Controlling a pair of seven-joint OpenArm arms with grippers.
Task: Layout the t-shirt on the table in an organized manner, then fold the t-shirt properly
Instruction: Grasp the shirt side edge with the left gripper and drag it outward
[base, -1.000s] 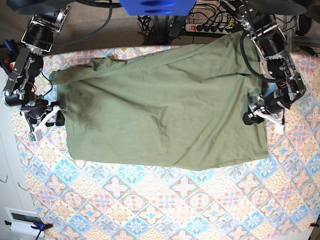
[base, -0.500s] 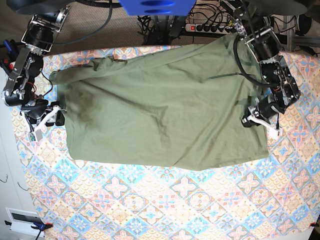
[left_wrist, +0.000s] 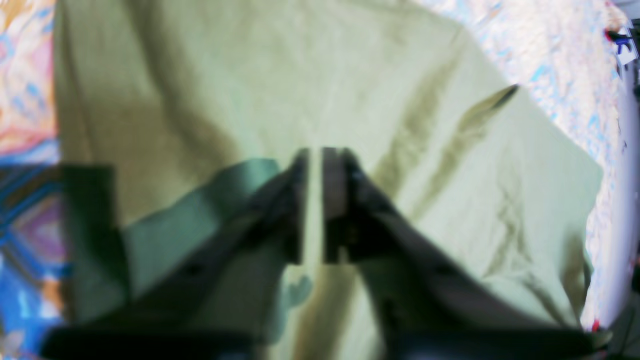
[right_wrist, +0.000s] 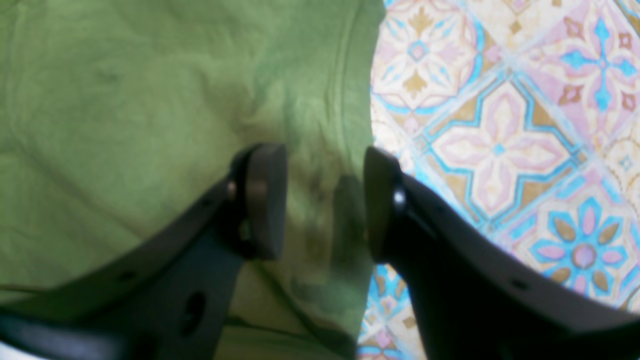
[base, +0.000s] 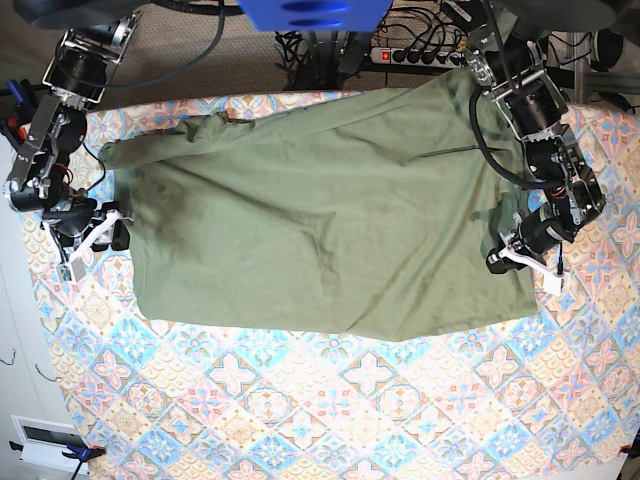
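Observation:
The olive-green t-shirt (base: 320, 220) lies spread wide across the back half of the table (base: 350, 400), with some creases and a bunched far-left corner. My right gripper (base: 105, 232) is at the shirt's left edge. In the right wrist view it (right_wrist: 320, 200) is open, with one finger over the shirt (right_wrist: 125, 100) and the other at its hem by the patterned table cloth (right_wrist: 500, 150). My left gripper (base: 510, 258) is at the shirt's right edge near the front corner. In the left wrist view it (left_wrist: 312, 200) is closed to a thin slit above the shirt (left_wrist: 350, 75).
A power strip with cables (base: 420, 55) lies behind the table's back edge. A blue part (base: 300, 12) hangs at the top centre. A white cabinet (base: 20, 350) stands beside the table's left edge. Bare patterned cloth fills the front half.
My left gripper has moved along the shirt's right edge toward the front of the table. The right arm and the shirt have not visibly moved.

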